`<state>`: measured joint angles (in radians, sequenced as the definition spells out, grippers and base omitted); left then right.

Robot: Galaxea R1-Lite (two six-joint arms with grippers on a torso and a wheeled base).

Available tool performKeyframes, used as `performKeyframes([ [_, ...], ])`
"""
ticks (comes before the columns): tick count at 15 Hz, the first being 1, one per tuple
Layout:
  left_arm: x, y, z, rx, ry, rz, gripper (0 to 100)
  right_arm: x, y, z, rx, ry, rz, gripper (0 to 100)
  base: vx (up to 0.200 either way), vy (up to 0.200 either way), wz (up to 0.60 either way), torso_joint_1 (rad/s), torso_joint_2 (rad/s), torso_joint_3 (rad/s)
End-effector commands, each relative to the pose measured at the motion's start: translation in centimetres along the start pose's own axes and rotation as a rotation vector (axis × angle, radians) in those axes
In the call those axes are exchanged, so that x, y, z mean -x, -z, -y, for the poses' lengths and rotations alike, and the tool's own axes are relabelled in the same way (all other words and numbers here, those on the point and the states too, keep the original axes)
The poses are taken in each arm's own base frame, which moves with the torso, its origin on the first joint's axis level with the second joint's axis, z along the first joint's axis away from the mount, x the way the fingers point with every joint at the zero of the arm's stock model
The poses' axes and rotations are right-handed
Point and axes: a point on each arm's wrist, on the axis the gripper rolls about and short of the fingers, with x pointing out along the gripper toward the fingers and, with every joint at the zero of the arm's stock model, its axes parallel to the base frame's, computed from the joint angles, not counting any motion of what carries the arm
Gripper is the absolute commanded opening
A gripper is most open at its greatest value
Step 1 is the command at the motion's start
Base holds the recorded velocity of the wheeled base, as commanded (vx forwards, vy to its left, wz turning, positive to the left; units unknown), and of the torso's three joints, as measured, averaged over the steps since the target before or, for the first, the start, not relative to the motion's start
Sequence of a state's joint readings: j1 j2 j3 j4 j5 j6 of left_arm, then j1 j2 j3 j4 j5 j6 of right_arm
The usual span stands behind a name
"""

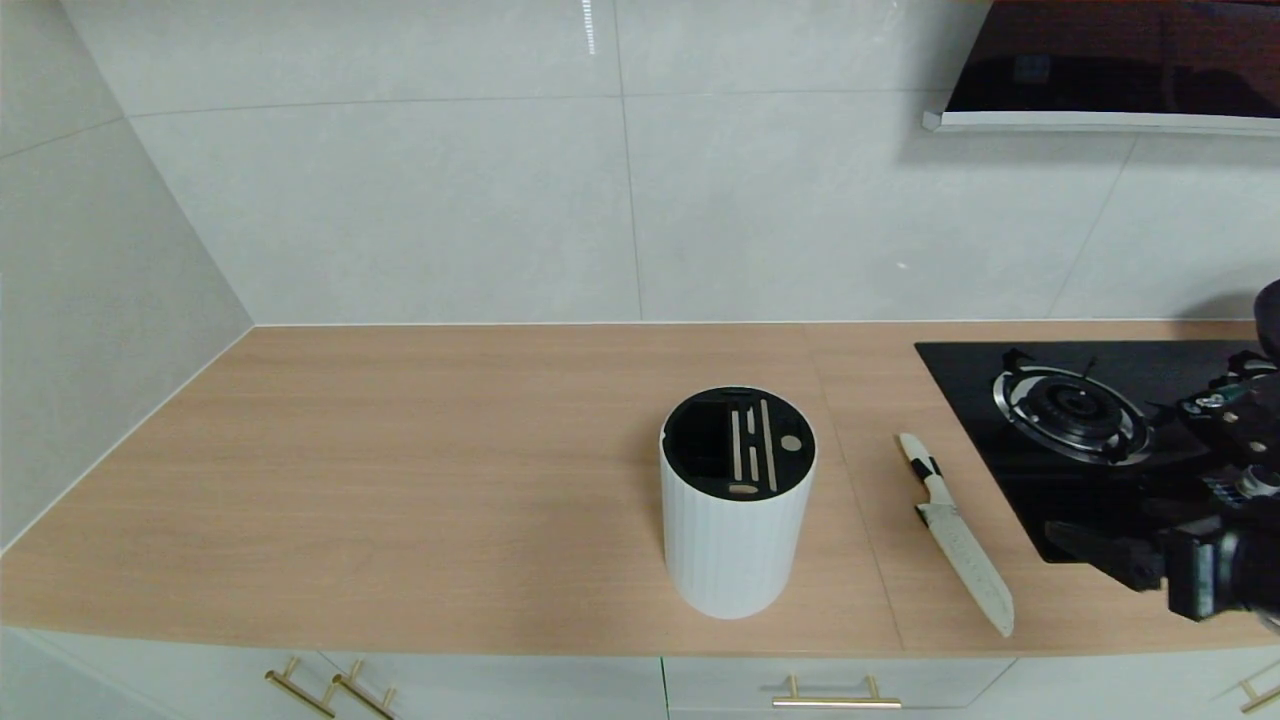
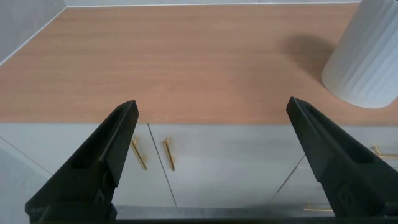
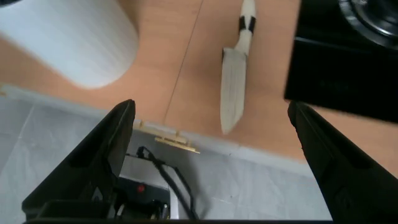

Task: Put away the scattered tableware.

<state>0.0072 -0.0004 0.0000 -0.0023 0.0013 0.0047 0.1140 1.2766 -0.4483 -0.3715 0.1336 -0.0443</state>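
Knife [image 1: 955, 535] lies flat on the counter [image 1: 400, 480], between the holder [image 1: 737, 500] and the stove [image 1: 970, 400], touching neither. The handle points to the wall and the blade tip to the counter's front edge. The holder stands upright, white with a black slotted top, and its slots look empty.

Right gripper [image 3: 210, 109] has its jaws spread wide with nothing between them. It hangs by the front edge on the stove side of the knife, near the blade end. Left gripper [image 2: 211, 104] is also spread and empty, over the cabinet fronts [image 2: 205, 168], well off the holder's left.

Handling, as a guess: the knife is light and stiff, with a thin blade flush to the counter, so there is little to get under and the edge is sharp. The handle is thicker and rounder, so pinch across it near the black band. It looks smooth and may slip or twist if held at the very end. The slots are narrow, so the blade needs to go in tip down and lined up. The holder looks tall and could tip if knocked.
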Motion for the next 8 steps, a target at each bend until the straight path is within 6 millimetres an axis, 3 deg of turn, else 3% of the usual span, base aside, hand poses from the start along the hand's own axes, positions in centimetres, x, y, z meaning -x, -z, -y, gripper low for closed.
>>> performKeyframes([
  [1, 0.0, 0.0, 0.0, 0.0, -0.001, 0.0, 100, -8.5, 0.5, 0.7, -0.004, -0.018, -0.098, 100, 0.0, 0.0, 0.0, 0.0, 0.0, 0.0],
  [6, 0.0, 0.0, 0.0, 0.0, -0.001, 0.0, 100, -16.2, 2.0, 1.1, 0.008, 0.018, -0.122, 100, 0.0, 0.0, 0.0, 0.0, 0.0, 0.0],
  [8, 0.0, 0.0, 0.0, 0.0, -0.001, 0.0, 100, -18.4, 2.9, 1.3, 0.012, 0.044, -0.134, 100, 0.0, 0.0, 0.0, 0.0, 0.0, 0.0],
])
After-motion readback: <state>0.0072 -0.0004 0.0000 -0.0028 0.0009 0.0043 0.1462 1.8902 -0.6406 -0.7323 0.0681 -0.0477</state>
